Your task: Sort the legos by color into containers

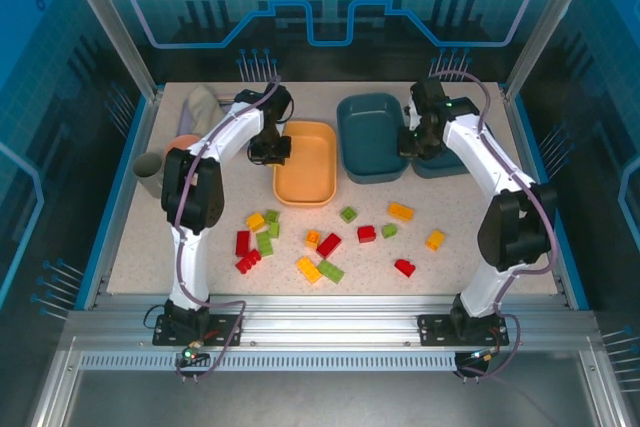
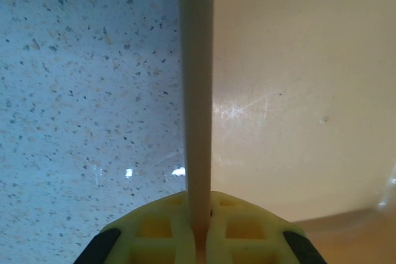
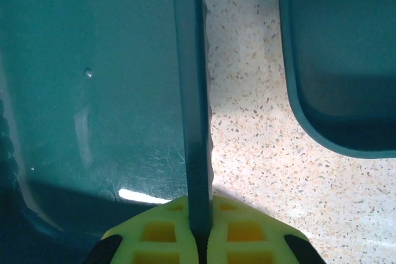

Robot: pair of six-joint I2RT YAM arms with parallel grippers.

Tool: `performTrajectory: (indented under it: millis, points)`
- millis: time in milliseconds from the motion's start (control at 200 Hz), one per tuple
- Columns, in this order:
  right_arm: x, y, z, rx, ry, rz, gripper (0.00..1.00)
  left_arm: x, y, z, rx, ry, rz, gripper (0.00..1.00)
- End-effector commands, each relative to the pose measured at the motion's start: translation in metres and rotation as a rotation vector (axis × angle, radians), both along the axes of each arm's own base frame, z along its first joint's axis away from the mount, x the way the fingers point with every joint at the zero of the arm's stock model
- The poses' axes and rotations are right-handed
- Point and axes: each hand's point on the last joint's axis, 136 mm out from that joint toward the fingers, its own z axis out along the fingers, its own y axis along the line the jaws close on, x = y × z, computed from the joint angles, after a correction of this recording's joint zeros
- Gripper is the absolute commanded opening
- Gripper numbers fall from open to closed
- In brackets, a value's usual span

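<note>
The legos point(image 1: 328, 244), red, green and yellow-orange, lie scattered on the surface point(image 1: 200, 237) in front of the trays; the left gripper point(image 2: 199, 214) pinches the left rim of the light orange tray point(image 1: 310, 182); the right gripper point(image 3: 199, 211) pinches the right rim of the larger teal tray point(image 1: 368, 137); the second teal tray point(image 3: 346, 60) sits just beside it.

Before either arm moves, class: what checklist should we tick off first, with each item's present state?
1. Left gripper shut on the orange tray rim: ok.
2. Right gripper shut on a teal tray rim: ok.
3. Both gripped trays empty: ok.
4. Second teal tray apart from the gripped one: ok.
5. Bricks sorted: not ok, all loose on the table.
</note>
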Motion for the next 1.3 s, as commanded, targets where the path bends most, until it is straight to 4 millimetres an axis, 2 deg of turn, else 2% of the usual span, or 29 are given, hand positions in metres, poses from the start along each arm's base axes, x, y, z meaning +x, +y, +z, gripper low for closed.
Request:
performTrajectory:
  millis: [0,200,445,590,780,930,1135,1180,1215,1295]
  points:
    - [-0.007,0.005,-0.021,-0.02,0.051,0.031,0.0,0.002,0.011,-0.007,0.068,0.02,-0.054,0.0]
    - [-0.008,0.003,-0.051,0.004,0.1,0.004,0.0,0.012,0.008,-0.015,0.061,0.018,-0.01,0.0]
    - [-0.007,0.007,-0.073,0.013,0.152,-0.008,0.0,0.026,0.007,-0.015,0.047,-0.001,0.06,0.0]
    - [-0.008,0.004,-0.085,0.008,0.178,-0.038,0.0,0.029,0.01,-0.018,0.028,0.006,0.104,0.0]
    - [-0.006,-0.001,-0.091,0.008,0.204,-0.078,0.02,0.03,0.01,-0.019,0.017,0.01,0.142,0.0]
    - [-0.004,0.0,-0.091,0.037,0.198,-0.09,0.05,0.034,0.001,-0.017,-0.024,-0.005,0.13,0.0]
    - [0.004,0.0,-0.092,0.04,0.199,-0.097,0.08,0.039,0.005,-0.015,0.006,-0.021,0.086,0.0]
    - [0.006,0.0,-0.09,0.041,0.197,-0.096,0.11,0.041,0.006,-0.015,0.009,-0.022,0.082,0.0]
    - [0.008,0.001,-0.089,0.045,0.198,-0.095,0.18,0.041,0.006,-0.015,0.014,-0.022,0.077,0.02]
    - [0.009,0.002,-0.083,0.051,0.194,-0.102,0.38,0.042,0.008,-0.011,0.027,-0.029,0.083,0.21]
